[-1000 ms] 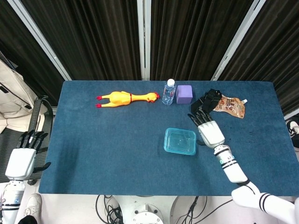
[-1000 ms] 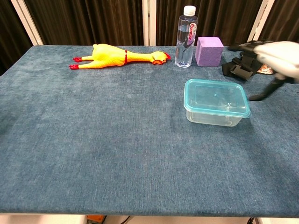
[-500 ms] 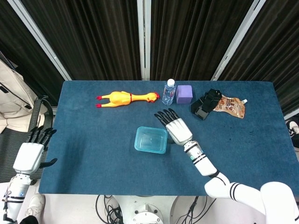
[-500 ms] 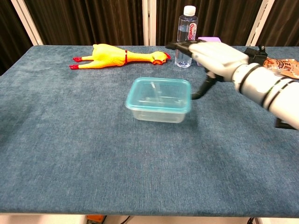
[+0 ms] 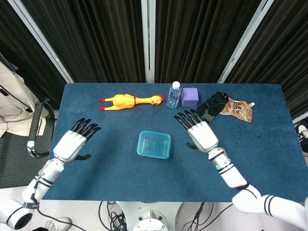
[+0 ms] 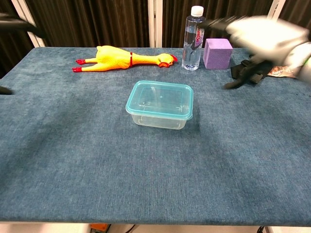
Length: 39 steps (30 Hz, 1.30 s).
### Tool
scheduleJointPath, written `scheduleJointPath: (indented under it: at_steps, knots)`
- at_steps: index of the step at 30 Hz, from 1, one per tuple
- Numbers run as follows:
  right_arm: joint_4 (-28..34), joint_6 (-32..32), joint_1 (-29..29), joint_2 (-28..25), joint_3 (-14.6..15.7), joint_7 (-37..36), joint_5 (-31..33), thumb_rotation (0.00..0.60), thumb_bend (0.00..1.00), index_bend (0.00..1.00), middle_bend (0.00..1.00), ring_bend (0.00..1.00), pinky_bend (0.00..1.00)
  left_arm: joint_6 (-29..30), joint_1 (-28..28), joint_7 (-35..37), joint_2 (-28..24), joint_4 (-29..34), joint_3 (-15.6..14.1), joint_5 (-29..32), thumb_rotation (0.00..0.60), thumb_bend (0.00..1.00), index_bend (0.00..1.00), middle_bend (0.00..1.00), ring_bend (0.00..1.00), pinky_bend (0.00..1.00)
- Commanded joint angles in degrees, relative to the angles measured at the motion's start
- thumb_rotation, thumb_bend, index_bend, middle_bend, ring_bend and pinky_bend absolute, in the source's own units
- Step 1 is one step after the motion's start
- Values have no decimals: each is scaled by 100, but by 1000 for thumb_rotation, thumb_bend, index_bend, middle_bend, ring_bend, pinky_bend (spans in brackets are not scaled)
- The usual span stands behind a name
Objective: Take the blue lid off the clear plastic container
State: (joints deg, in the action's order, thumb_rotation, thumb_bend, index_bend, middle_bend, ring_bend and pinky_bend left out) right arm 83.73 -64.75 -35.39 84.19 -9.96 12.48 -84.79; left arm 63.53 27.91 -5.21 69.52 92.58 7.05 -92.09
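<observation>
Now you are flanking the container point(image 5: 154, 145) with both hands, left hand point(image 5: 72, 143) newly in, right hand point(image 5: 201, 133) withdrawn, fingers spread, lid point(image 6: 160, 99) untouched.

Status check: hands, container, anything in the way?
Both hands open: left hand, right hand flank the container. Lid on, untouched. Nothing in the way.

Head view looks straight down; chest view low, forward, nearer.
</observation>
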Motion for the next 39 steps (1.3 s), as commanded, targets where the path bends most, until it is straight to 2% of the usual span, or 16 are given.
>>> scheduleJointPath:
  at_steps: [1,8,15,19,26,33,39]
  knots:
    - [979,-867,649,-950,154,313,-161,600,0,0,68,0,0,-729,684,-13,341,171,268,164,600,20,86,74,0,0]
    - [1650,-1492,1179,-1633,348,500,-392,600,0,0,68,0,0,-1978,1691,-224,909,429,613,989,600,20,39,34,0,0]
    - [1569,-1503,1324,-1639,434,384,-375,600,0,0,68,0,0,-2698,2519,-1033,1562,71,776,2248,600,19,20,12,0,0]
    - [1440,-1470,1333,-1573,427,260,-378,600,0,0,68,0,0,-2664,2909,-1678,1893,-226,752,3237,600,19,10,6,0,0]
    - [1210,-1326,1297,-1460,426,23,-374,600,0,0,68,0,0,-2407,3455,-2441,2053,-364,581,4781,600,19,4,0,0,0]
    - [1021,-1191,1204,-1269,441,-187,-482,600,0,0,68,0,0,-2286,3774,-2644,2104,-524,388,5572,600,19,1,0,0,0]
    - [893,-1017,1132,-1140,487,-194,-507,600,0,0,68,0,0,-2365,3866,-2471,2030,-511,289,5832,600,19,1,0,0,0]
